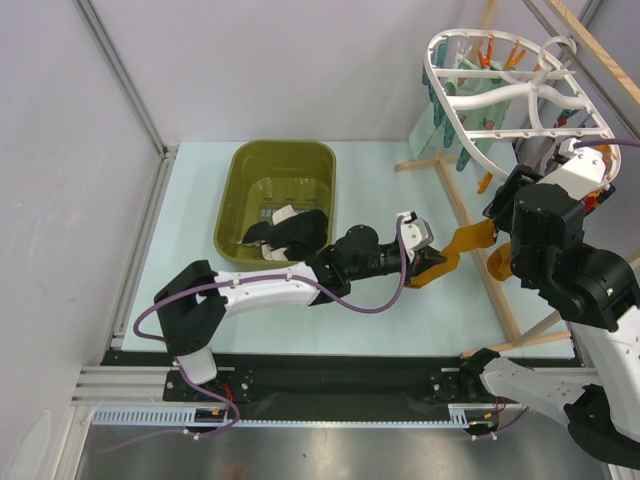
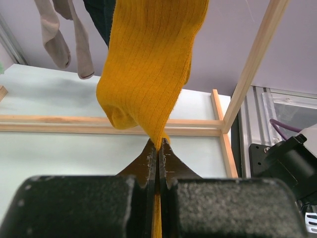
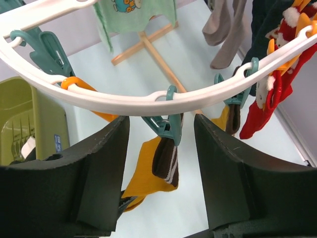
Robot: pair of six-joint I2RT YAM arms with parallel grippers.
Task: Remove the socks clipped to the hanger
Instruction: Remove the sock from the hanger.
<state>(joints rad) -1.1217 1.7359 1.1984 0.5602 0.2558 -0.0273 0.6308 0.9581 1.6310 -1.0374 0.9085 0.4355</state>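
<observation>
One mustard sock (image 2: 148, 74) runs up toward the white hanger (image 1: 447, 95). It is pinched partway along in the left claw (image 2: 157, 166), whose two fingers are pressed together on it. The right claw (image 3: 159, 123) stands apart, one finger on each side of a teal peg (image 3: 171, 130) (touching neither, as far as shows). Two beige socks (image 2: 81, 54) hang nearby. One green tub (image 1: 238, 180) sits well to the left.

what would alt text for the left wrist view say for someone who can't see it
The left pincer, shut, clamps partway along a mustard-orange sock that stretches up out of frame and fills the centre. Behind it are a light wooden rack on a pale table and beige socks hanging at upper left.
</observation>
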